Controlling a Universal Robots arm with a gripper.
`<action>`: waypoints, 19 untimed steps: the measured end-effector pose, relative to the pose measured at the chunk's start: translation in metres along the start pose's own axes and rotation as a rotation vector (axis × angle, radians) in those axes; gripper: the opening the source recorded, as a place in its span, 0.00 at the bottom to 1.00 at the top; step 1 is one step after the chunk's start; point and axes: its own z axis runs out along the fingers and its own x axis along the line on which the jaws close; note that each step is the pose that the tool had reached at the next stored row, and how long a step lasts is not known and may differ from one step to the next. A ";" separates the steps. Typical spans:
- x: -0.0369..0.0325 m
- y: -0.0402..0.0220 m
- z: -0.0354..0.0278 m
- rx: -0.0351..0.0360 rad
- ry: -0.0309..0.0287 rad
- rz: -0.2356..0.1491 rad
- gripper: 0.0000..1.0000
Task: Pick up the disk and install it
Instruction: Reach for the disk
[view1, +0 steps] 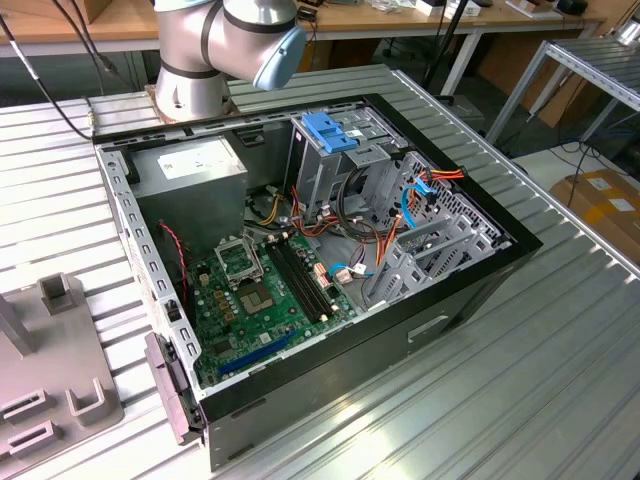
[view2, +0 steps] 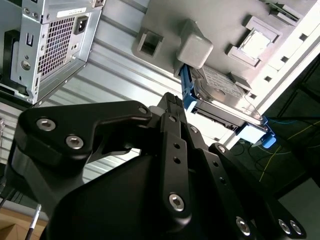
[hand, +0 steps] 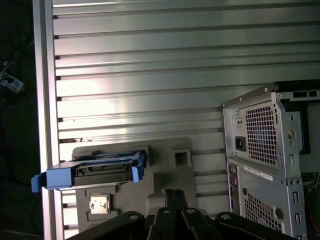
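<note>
black flat hard disk in a blue plastic bracket (hand: 102, 170) rests on a grey moulded fixture plate (hand: 167, 177), ahead of the gripper and apart from it. black linkage gripper (hand: 173, 192) points down at the slatted aluminium table (hand: 150, 75), jaws drawn together, holding nothing. grey metal computer case (hand: 260, 150) stands off to its other side.

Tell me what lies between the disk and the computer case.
In the first wrist view: the grey fixture plate under the disk, then bare ribbed table, up to the computer case.
</note>
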 end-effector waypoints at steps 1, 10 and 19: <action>0.0002 0.0000 0.0000 0.0000 -0.0001 0.000 0.11; 0.0038 -0.0003 0.0000 0.0000 -0.0001 0.000 0.11; 0.0221 -0.0017 -0.0003 0.0000 0.0000 0.000 0.11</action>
